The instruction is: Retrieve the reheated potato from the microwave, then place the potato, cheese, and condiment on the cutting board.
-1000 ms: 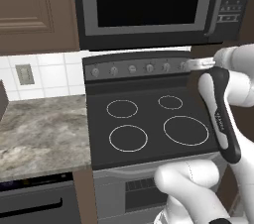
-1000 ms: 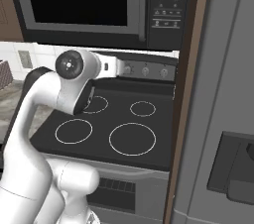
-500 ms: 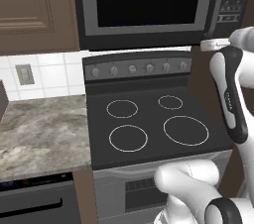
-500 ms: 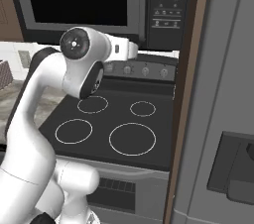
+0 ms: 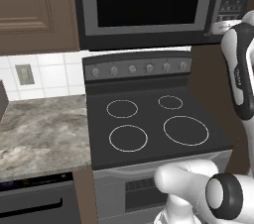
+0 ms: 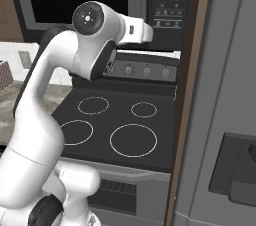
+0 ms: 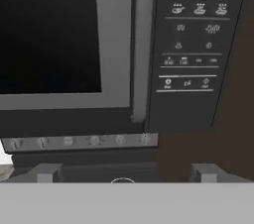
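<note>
The microwave (image 5: pixel 149 0) hangs above the stove with its dark glass door shut. In the hand view its long grey handle (image 7: pixel 141 44) runs down the middle, with the button panel (image 7: pixel 191 34) to its right. My gripper (image 7: pixel 126 173) is open, its two fingertips (image 7: pixel 49 172) spread wide with nothing between them. It faces the microwave front a short way off, below the handle. My white arm (image 6: pixel 95 35) reaches up toward the panel (image 6: pixel 170 0). The potato, the cheese, the condiment and the cutting board are out of view.
A black stovetop (image 5: pixel 149 124) with ring burners lies below the microwave, with a row of knobs (image 5: pixel 139 68) behind it. A marbled counter (image 5: pixel 39 129) extends to the left. A tall grey fridge (image 6: pixel 225 95) stands close on the right.
My hand has risen and moved right, from the stove's knob row up to the level of the microwave's lower edge beside the button panel. The gripper stays open.
</note>
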Motion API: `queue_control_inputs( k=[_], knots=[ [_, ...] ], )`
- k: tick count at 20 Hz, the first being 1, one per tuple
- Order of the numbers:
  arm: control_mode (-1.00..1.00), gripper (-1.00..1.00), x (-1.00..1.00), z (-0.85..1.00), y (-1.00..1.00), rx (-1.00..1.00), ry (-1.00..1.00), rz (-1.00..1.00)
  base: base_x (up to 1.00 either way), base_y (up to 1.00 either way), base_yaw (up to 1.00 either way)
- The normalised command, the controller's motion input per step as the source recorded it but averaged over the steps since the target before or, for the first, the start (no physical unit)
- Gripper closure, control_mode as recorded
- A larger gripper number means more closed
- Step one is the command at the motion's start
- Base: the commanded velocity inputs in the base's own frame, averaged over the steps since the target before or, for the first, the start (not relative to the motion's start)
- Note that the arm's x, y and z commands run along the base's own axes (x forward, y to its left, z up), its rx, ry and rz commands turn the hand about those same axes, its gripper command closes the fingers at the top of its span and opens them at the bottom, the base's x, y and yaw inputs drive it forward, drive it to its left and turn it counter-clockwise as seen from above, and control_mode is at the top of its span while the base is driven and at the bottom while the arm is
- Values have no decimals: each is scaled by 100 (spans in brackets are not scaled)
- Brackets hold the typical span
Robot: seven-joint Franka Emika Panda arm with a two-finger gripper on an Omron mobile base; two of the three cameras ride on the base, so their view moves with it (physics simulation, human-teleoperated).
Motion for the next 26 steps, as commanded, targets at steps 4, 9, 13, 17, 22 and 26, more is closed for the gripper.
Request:
queue_control_inputs(
  k=[4, 9, 13, 17, 22, 26],
  knots=[
    [-100, -100, 36, 21, -17, 0, 4, 0, 0, 0, 0],
    [-100, -100, 46, 14, -10, 2, 12, 0, 0, 0, 0],
    [-100, -100, 44, 5, -8, 1, 12, 0, 0, 0, 0],
    [-100, -100, 38, 0, -2, 0, 2, 0, 0, 0, 0],
    [-100, -100, 38, -1, 0, 0, 0, 0, 0, 0, 0],
    [-100, -100, 42, -4, -1, 0, 0, 0, 0, 0, 0]
  ],
)
